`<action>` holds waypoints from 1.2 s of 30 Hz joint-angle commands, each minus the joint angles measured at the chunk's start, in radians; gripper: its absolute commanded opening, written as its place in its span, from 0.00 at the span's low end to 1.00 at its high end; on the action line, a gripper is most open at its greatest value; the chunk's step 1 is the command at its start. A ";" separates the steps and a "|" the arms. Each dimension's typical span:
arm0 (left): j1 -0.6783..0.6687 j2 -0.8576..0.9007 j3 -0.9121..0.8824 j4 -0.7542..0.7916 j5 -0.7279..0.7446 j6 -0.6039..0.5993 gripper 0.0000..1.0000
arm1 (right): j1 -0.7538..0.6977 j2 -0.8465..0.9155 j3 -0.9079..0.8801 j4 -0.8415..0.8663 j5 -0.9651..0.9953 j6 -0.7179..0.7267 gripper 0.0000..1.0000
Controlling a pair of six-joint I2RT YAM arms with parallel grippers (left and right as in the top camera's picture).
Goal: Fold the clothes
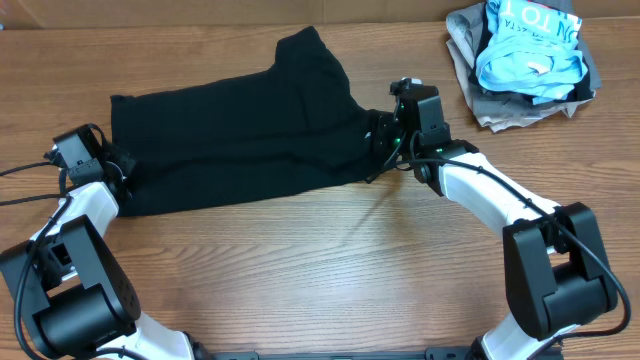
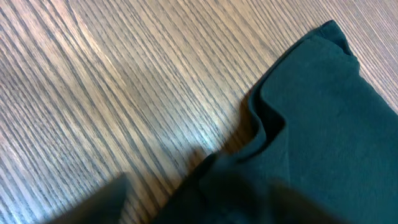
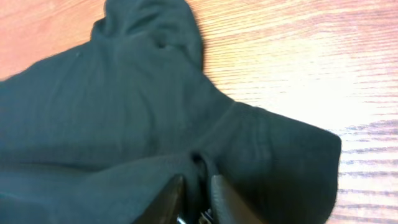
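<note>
The soft black short-sleeved T-shirt [image 1: 235, 130] lies folded across the wooden worktop [image 1: 330, 270], centre towards nine o'clock. The right hand [image 3: 194, 190] is at its three-o'clock edge with fingers slightly open, likely to drag a fold. The left hand [image 1: 118, 165] sits at the nine-o'clock edge; its fingers are over half open.

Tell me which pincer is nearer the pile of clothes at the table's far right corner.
Right. The right pincer sits at the black T-shirt's right edge, just left of the pile. The left pincer is at the shirt's opposite end, far from the pile.
</note>
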 commanded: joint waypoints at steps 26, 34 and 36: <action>-0.072 -0.182 0.034 -0.448 0.390 0.320 1.00 | -0.013 -0.145 0.089 -0.369 -0.056 -0.185 0.71; -0.206 -0.171 0.034 -0.557 0.107 0.324 1.00 | -0.011 -0.005 0.083 -0.446 -0.082 -0.181 0.67; -0.209 -0.160 0.034 -0.568 0.064 0.324 1.00 | -0.011 0.003 0.072 -0.423 -0.081 -0.182 0.68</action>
